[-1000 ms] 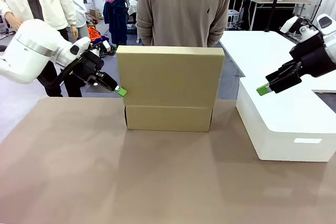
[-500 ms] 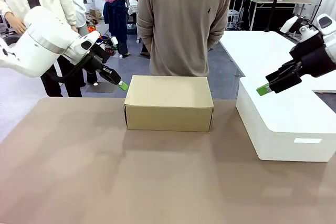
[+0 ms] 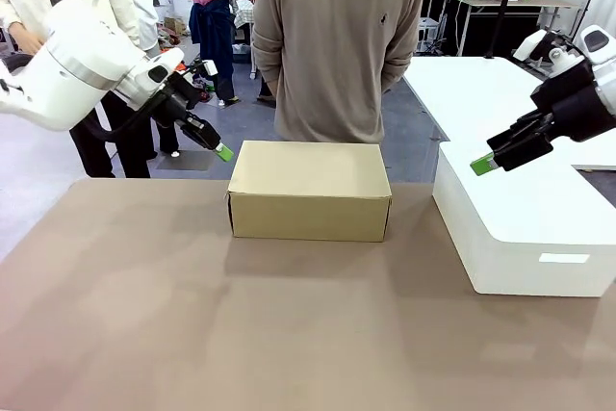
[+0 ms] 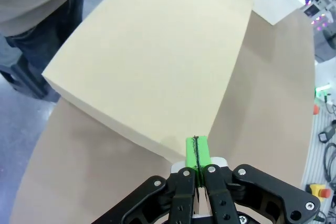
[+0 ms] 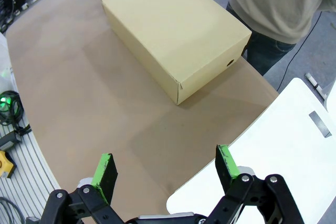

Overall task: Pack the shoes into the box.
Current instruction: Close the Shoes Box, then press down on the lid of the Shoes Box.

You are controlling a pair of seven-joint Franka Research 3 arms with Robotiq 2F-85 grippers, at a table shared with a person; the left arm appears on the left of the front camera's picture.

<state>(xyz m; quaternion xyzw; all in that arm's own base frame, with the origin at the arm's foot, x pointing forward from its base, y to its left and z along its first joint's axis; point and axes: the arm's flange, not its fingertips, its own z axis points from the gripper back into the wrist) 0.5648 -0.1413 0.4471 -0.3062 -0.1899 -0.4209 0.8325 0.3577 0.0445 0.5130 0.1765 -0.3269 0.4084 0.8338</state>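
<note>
box [image 3: 310, 190]: lid down, on desk [image 3: 192, 315] in front of person [image 3: 337, 40] | left end effector [image 3: 223, 152]: pads pressed together, holding nothing, just off box's upper left corner | right end effector [image 5: 165, 171]: spread, holding nothing, over white box [image 3: 520, 228]

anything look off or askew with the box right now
Nothing stands out. The box sits flat on the table with its lid shut and no visible dents. The left gripper hovers beside its corner.
</note>
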